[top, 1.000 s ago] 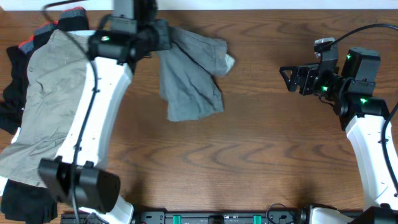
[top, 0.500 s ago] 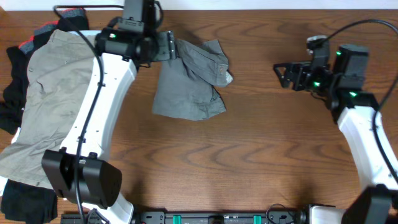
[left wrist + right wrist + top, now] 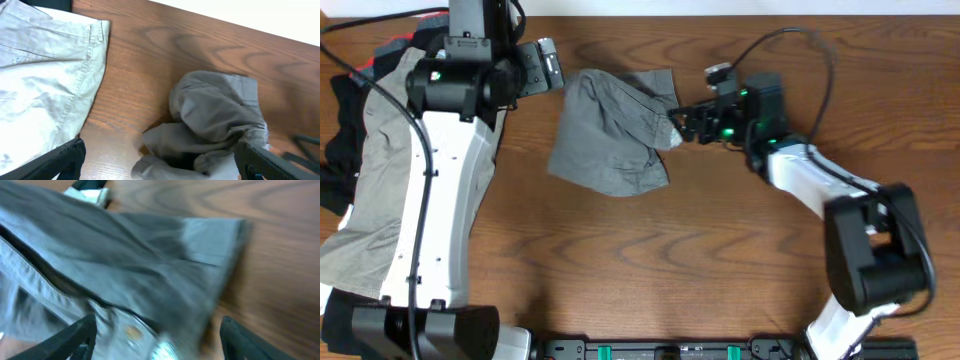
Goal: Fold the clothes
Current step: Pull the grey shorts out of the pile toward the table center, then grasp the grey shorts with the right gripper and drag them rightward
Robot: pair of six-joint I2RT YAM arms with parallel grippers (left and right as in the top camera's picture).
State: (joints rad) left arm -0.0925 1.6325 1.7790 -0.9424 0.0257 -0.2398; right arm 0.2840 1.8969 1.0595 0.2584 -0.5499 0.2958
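left tool [image 3: 552, 66] spread | right tool [image 3: 682, 122] spread (right arm [image 3: 810, 180] stretched inward)

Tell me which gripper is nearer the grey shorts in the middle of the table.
Right. The right gripper is at the grey shorts' right edge, its open fingers still above the cloth. The left gripper hangs open just beyond their upper-left corner, apart from them.
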